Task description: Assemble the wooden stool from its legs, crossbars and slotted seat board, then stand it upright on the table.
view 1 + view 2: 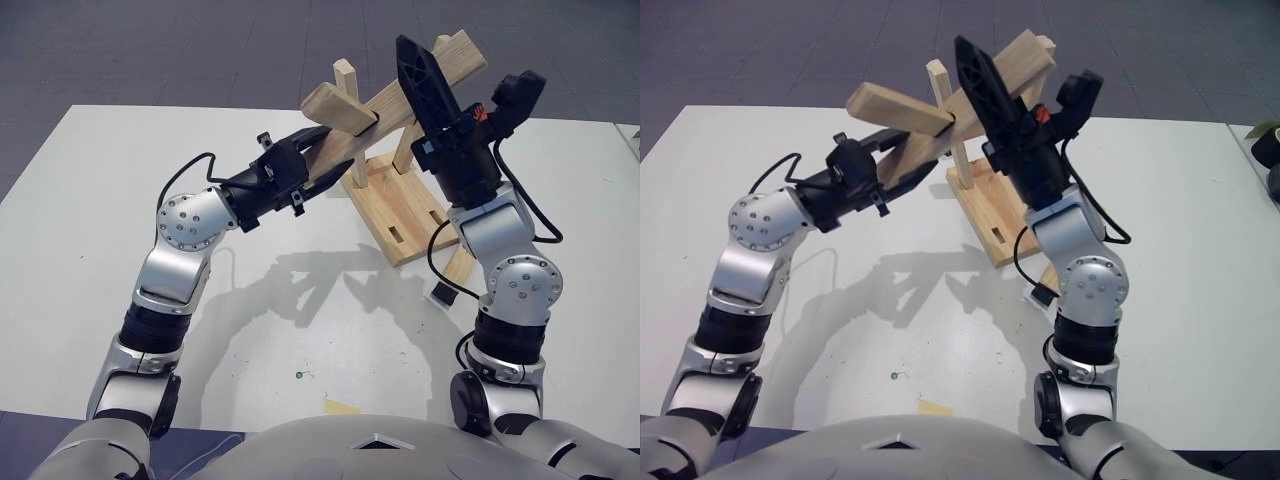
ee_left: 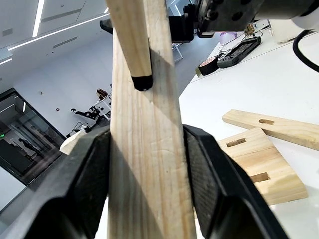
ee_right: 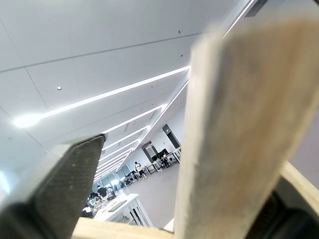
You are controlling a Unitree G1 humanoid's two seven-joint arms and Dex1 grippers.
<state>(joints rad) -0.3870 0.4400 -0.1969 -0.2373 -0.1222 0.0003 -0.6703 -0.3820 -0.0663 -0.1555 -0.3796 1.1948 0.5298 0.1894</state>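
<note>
Left pincer (image 1: pixel 335 152) clamps the crossed wooden legs (image 1: pixel 345 112) and right pincer is closing around them. Uneven pulling could wrench their joint apart, dropping pieces onto the slotted seat board (image 1: pixel 388 208) below.

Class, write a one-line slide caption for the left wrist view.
Left gripper clamps a wooden piece, slotted seat board lying on the white table beyond.

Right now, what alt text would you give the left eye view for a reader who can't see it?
Two black grippers are at a crossed wooden leg frame held in the air above a white table: the left gripper clamps its lower end, the right gripper is closing around its upper part. The slotted seat board lies on the table under it.
</note>
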